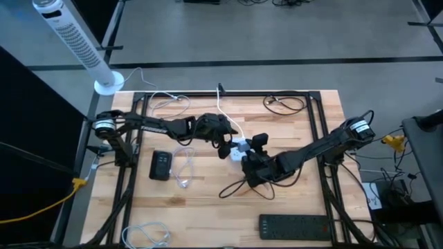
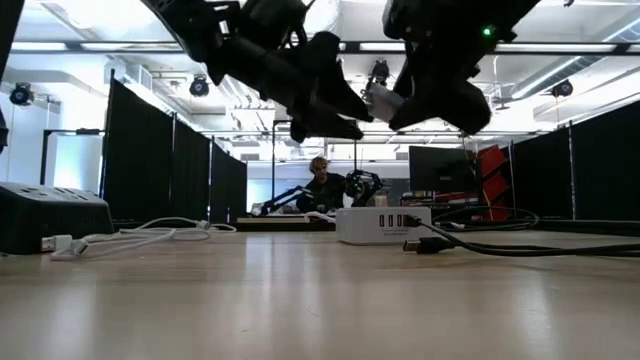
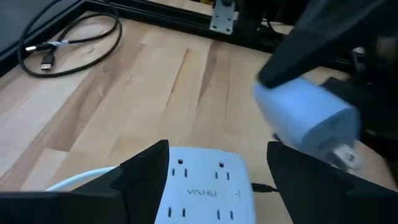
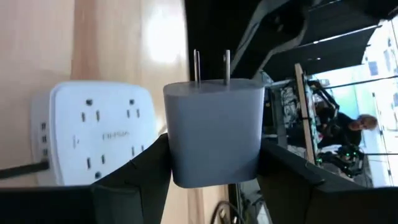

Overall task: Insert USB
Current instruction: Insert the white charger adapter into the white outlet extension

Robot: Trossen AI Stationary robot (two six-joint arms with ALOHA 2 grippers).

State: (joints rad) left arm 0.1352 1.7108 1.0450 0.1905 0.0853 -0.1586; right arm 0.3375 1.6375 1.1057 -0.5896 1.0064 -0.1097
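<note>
A white power strip (image 1: 239, 149) lies flat at the table's middle, outlets facing up. A black cable (image 2: 425, 245) is plugged into its front face. My left gripper (image 1: 223, 138) hangs open above the strip (image 3: 199, 190), one finger toward each of the strip's sides, touching nothing. My right gripper (image 1: 250, 149) hovers beside the strip (image 4: 93, 134), shut on a pale grey charger block (image 4: 211, 130) whose two metal prongs (image 4: 211, 62) point away from the fingers. In the low view both grippers hang well above the strip (image 2: 385, 225). My right gripper pinches the charger block between its two fingers, one on each of its two opposite side faces (image 4: 169, 155), near the end away from the prongs. The fingers slant downward from the table's right. The block (image 2: 378, 100) is lifted clear above the table and the strip.
A black box (image 1: 160, 166) and a loose white cable (image 1: 183, 169) lie left of the strip. A black power strip (image 1: 294, 225) sits at the near edge, and a coiled black cable (image 1: 284, 104) lies at the far right. Black frame rails (image 1: 318, 138) run along the table's sides.
</note>
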